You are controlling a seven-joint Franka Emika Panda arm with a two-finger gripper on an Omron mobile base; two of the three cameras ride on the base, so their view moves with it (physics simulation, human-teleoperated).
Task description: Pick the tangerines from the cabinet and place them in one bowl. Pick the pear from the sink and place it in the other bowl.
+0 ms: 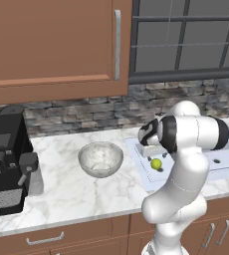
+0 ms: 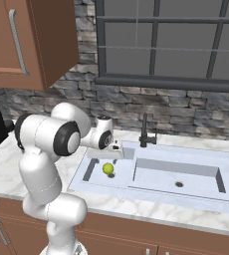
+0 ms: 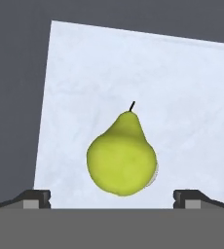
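Claw: the claw hangs over the small left basin of the sink, pointing down; its two tips stand wide apart with nothing between them, so it is open and empty, spread to take the fruit's full width
Pear: the pear lies on the pale floor of that small basin, stem pointing away from the hand camera, centred between the tips but below them and not touched
Why centred: my reading is that the hand has been lined up so a straight descent brings one tip down each side of the pear's fat lower half
Grey bowl: the other bowl, glassy and empty, sits on the marble worktop just left of the sink, near enough for a short carry
Cabinet: the cabinet hangs above the worktop with its door closed, so the tangerines cannot be seen
Coffee machine: a black coffee machine stands at the far left, well apart from the bowl
Step in hand: judged as the approach to the pear, grasp not yet made
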